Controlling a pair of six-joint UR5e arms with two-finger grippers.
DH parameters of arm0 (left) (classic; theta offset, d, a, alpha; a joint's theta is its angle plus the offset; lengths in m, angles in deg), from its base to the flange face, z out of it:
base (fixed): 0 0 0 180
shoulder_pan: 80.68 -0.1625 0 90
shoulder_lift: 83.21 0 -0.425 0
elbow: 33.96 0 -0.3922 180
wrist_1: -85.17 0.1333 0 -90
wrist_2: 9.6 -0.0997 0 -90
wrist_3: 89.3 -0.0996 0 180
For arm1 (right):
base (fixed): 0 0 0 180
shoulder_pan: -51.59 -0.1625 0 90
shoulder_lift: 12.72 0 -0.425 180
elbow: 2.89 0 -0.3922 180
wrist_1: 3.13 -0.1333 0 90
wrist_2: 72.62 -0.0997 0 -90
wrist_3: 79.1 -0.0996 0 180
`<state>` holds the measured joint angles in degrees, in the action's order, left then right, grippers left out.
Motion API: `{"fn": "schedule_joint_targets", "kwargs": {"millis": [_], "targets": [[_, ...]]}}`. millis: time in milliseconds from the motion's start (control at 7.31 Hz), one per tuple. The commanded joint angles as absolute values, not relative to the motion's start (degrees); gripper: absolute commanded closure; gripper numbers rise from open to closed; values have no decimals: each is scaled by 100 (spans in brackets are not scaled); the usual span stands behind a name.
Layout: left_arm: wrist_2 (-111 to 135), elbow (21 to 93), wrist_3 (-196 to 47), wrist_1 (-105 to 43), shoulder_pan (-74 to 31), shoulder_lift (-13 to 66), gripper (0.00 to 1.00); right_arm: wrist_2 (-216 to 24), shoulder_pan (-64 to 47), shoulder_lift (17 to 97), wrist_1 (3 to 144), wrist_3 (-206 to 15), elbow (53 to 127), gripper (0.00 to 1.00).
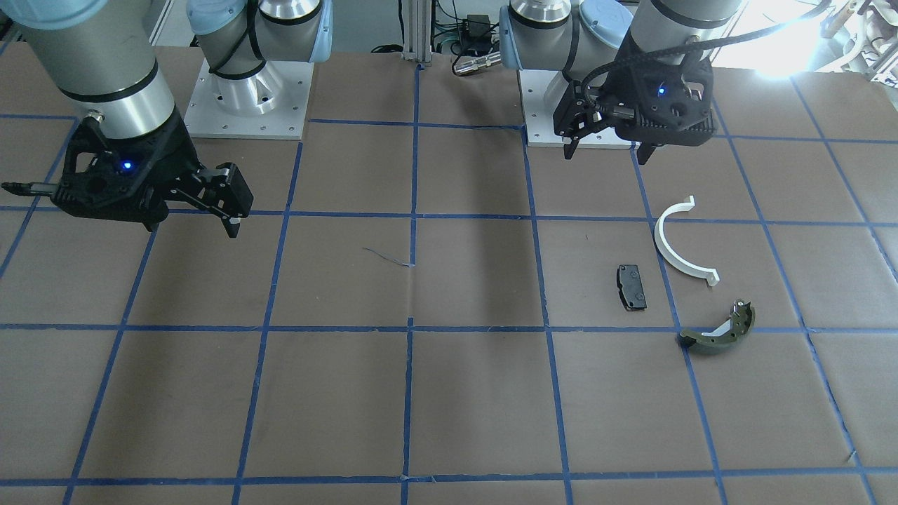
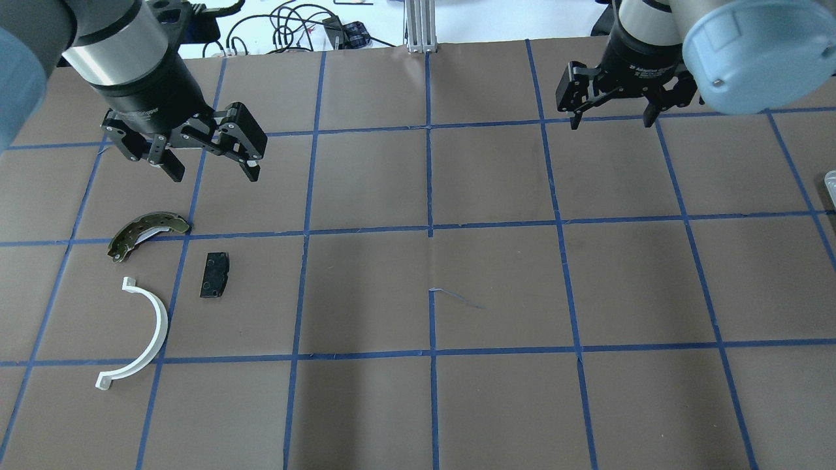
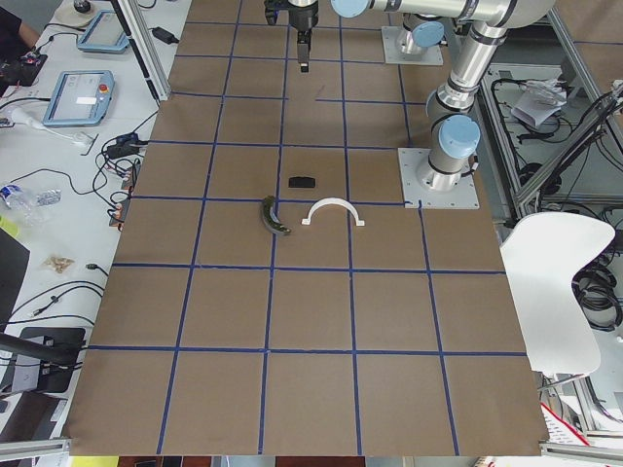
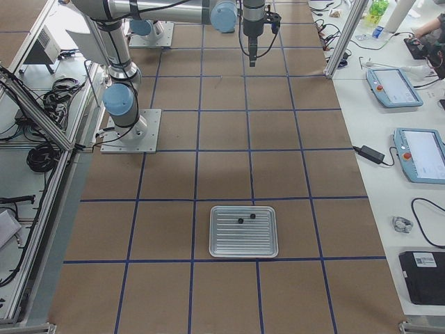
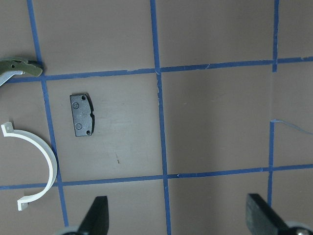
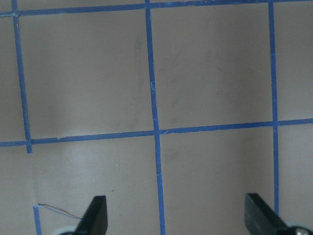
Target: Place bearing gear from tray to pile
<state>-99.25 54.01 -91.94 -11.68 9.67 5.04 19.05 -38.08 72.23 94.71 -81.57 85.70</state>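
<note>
Two end effectors, left (image 2: 214, 171) and right (image 2: 611, 123), hang open and empty over your worktop (image 2: 496, 287). Only the right-side view shows you the tray (image 4: 229, 243), far from both, holding two small dark parts (image 4: 240, 221); can't tell which is the bearing gear. Pile of half-ring (image 2: 160, 320), pad (image 2: 214, 275) and brake shoe (image 2: 127, 238) lies near the left one. Wrist print unreadable.

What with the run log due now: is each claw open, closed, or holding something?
Left claw: open, holding nothing.
Right claw: open, holding nothing.
</note>
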Motion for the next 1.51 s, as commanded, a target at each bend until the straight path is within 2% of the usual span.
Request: {"fn": "schedule_joint_targets", "kwargs": {"millis": [0,821,1368], "targets": [[-9924,5402,-9194,-1168,967,503,0,1817,-3718,7393,8868,-7519,8282,0],[-9880,5393,-9185,-1168,967,477,0,1457,-3727,7561,8573,-7435,8315,0],[-9889,5393,-9185,-1168,967,477,0,2025,-3614,7517,8564,-7339,8332,0]]}}
